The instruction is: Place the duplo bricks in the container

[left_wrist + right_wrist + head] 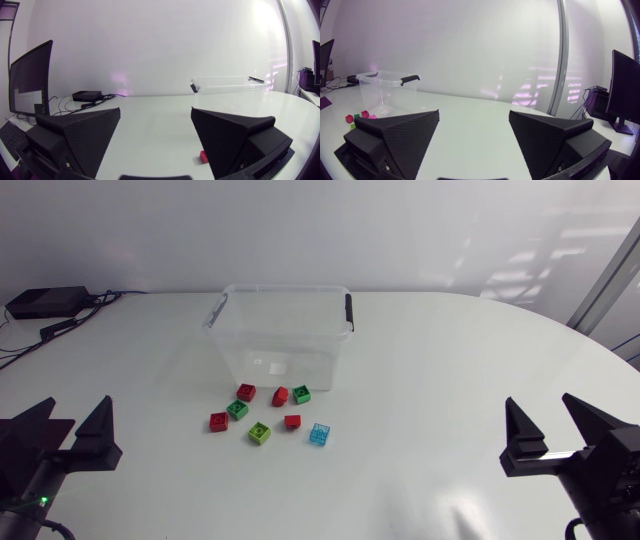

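Both grippers sit well apart from the clear container [300, 345], L gripper [72, 430] and R gripper [555, 430], jaws wide apart on each w/ nothing btwn them. That container stands on the white table [450, 370]. Loose duplo bricks [237, 409] lie on the table just in front of the container: a red brick [246, 391] and green brick [301, 393] nearest its front wall, lime brick [259, 433] and blue brick [319, 434] farther out. In the L wrist view a red speck [203, 156] by the gripper's finger is probably another brick.

White table [450, 380]: clear container [285, 288], scattered bricks [260, 432].
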Available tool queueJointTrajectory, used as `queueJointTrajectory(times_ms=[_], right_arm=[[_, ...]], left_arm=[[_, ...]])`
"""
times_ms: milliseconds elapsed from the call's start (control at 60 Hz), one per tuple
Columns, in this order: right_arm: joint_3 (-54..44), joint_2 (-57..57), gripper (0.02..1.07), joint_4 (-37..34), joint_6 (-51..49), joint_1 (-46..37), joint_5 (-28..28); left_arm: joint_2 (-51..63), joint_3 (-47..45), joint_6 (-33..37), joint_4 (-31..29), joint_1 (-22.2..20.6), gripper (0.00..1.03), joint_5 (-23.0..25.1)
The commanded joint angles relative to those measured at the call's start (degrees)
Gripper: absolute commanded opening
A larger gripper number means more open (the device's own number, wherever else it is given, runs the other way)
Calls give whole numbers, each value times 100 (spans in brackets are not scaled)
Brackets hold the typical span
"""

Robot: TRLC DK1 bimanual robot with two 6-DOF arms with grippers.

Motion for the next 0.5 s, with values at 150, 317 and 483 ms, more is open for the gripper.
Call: queueJointTrajectory(times_ms=[150,317,483], right_arm=[[-143,-43,103,-21,110,9,-13],[-143,-43,103,-21,172,0,-13],[-143,-60,102,23,172,27,-13]], left_arm=[[-58,-134,-142,3,-34,99,43],[-58,-134,-151,12,-34,99,43],[-76,-55,-186,21,-131,99,52]])
